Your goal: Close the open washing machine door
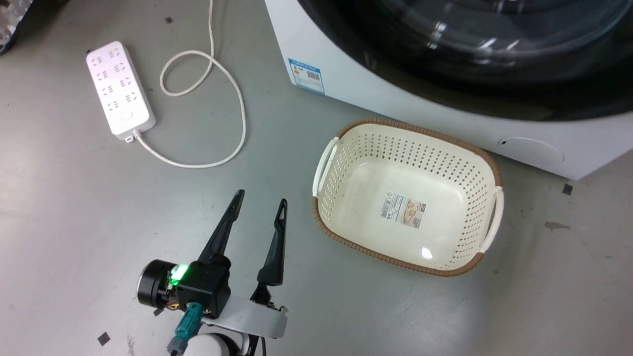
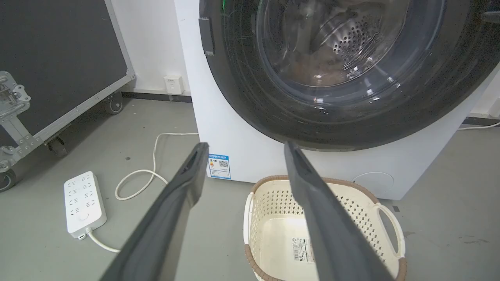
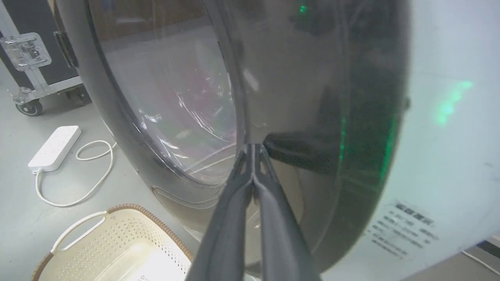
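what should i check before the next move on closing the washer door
1. right gripper shut, tips at the washing machine door: ok
2. door lying flat on the washing machine front: ok
3. latch caught: cannot tell
4. left gripper open, over the floor, away from the door: ok
5. basket on the floor, below the door's lower edge: ok
6. power strip and cord off to the left of the machine: ok

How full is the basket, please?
Empty: the basket holds nothing, with only a label on its bare floor.
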Controlling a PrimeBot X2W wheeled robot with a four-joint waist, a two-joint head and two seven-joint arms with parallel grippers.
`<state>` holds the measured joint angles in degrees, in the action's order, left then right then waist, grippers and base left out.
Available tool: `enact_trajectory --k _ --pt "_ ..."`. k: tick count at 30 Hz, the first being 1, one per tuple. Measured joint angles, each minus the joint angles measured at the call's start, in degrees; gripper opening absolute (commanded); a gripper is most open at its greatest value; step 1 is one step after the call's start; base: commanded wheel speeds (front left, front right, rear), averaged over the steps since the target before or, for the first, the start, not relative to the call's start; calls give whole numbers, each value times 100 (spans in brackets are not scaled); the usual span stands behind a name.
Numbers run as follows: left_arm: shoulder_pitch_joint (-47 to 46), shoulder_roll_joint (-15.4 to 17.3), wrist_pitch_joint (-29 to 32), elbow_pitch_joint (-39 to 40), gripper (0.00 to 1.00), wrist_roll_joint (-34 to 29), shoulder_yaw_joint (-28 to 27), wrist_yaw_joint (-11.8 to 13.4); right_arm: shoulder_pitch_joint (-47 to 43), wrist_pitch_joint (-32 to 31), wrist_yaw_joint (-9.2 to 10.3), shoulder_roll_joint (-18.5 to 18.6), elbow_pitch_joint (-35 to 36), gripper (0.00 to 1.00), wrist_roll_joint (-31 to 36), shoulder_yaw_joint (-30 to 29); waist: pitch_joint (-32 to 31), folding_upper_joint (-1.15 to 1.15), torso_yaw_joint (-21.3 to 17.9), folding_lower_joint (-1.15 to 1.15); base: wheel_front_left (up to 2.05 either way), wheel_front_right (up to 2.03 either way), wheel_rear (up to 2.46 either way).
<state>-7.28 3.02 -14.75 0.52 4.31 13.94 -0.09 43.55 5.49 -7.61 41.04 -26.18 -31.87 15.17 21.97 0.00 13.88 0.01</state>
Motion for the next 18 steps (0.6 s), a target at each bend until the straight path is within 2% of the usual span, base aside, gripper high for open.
enact_trajectory --k 4,6,13,15,16,18 --pt "-23 -1 0 -4 100 0 30 10 270 -42 -88 -63 -365 0 -43 -75 51 0 11 -1 0 0 0" --pt "-87 -3 0 -14 100 1 38 18 447 -26 -151 -249 -665 0 3 -69 57 0 -2 -1 0 0 0" --pt "-95 -7 0 -113 100 59 43 42 561 259 -137 -501 -1136 0 27 62 -170 0 -130 -1 0 0 0" --pt "-90 -9 0 -151 100 65 10 21 501 449 -74 -543 -1179 53 5 98 -297 0 -189 -1 0 0 0" --pt "-88 -9 0 -169 100 79 -22 -2 442 535 -44 -561 -1183 100 -5 116 -369 0 -223 -1 0 0 0" --pt "-86 -9 0 -189 100 87 -51 -16 357 614 -37 -587 -1179 100 -19 134 -448 0 -257 -1 0 0 0"
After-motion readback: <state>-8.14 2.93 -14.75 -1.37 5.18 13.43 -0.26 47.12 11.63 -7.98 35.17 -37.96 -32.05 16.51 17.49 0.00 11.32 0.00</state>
